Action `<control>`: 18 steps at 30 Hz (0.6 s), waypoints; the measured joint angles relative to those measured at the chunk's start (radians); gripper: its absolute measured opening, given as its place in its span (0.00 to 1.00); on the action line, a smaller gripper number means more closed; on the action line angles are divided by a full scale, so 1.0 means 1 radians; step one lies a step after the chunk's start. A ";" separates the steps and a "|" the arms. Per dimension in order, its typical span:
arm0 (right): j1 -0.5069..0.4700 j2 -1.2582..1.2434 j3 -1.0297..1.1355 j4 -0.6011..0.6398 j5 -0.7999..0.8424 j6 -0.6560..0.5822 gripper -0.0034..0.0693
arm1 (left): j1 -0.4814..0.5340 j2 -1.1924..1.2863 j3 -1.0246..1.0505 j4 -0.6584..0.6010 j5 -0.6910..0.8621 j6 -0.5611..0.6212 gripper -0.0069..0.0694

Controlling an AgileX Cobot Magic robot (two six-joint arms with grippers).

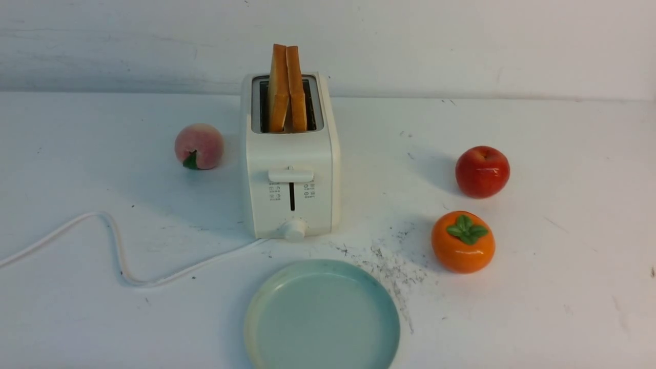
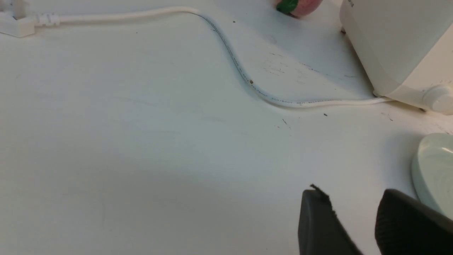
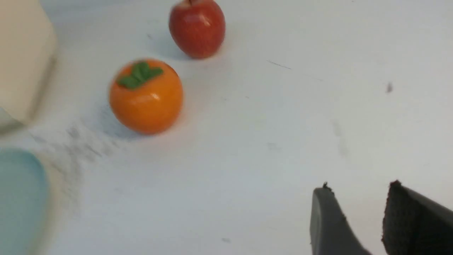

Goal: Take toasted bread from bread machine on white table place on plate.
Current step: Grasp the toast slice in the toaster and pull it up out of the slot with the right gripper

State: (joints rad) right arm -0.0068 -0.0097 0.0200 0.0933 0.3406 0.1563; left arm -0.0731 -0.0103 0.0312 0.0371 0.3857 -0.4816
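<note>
Two slices of toasted bread [image 1: 287, 87] stand upright in the slots of the cream-white bread machine [image 1: 292, 169] at the middle of the white table [image 1: 564, 287]. In front of it lies the pale blue-green plate [image 1: 322, 316], with nothing on it. Neither arm shows in the front view. In the left wrist view my left gripper [image 2: 354, 193] is open over bare table, with the plate's rim [image 2: 430, 170] just beside it and the bread machine [image 2: 400, 46] further off. My right gripper [image 3: 357, 189] is open too, over bare table well away from the plate [image 3: 17, 198].
A peach [image 1: 199, 146] sits left of the bread machine. A red apple [image 1: 482, 171] and an orange persimmon [image 1: 463, 241] sit to its right. The white cord [image 1: 118, 251] snakes across the left of the table to a plug [image 2: 17, 24]. Dark crumbs [image 1: 394, 271] lie beside the plate.
</note>
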 joint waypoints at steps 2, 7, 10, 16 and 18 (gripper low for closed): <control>0.000 0.000 0.005 0.155 -0.035 0.130 0.38 | 0.000 0.000 0.000 -0.010 -0.003 0.000 0.40; 0.000 0.000 0.005 0.514 -0.141 0.352 0.38 | 0.000 0.000 0.000 -0.068 -0.017 0.000 0.40; 0.000 0.000 0.005 0.571 -0.180 0.360 0.38 | 0.000 0.000 0.000 -0.081 -0.018 0.000 0.40; 0.000 0.000 0.005 0.588 -0.299 0.343 0.38 | 0.000 0.000 0.000 -0.084 -0.021 0.000 0.40; 0.000 0.000 0.003 0.588 -0.375 0.314 0.38 | 0.000 0.000 0.000 -0.086 -0.038 -0.001 0.40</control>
State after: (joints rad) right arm -0.0068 -0.0097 0.0229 0.6812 -0.0342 0.4705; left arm -0.0731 -0.0103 0.0312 -0.0494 0.3482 -0.4826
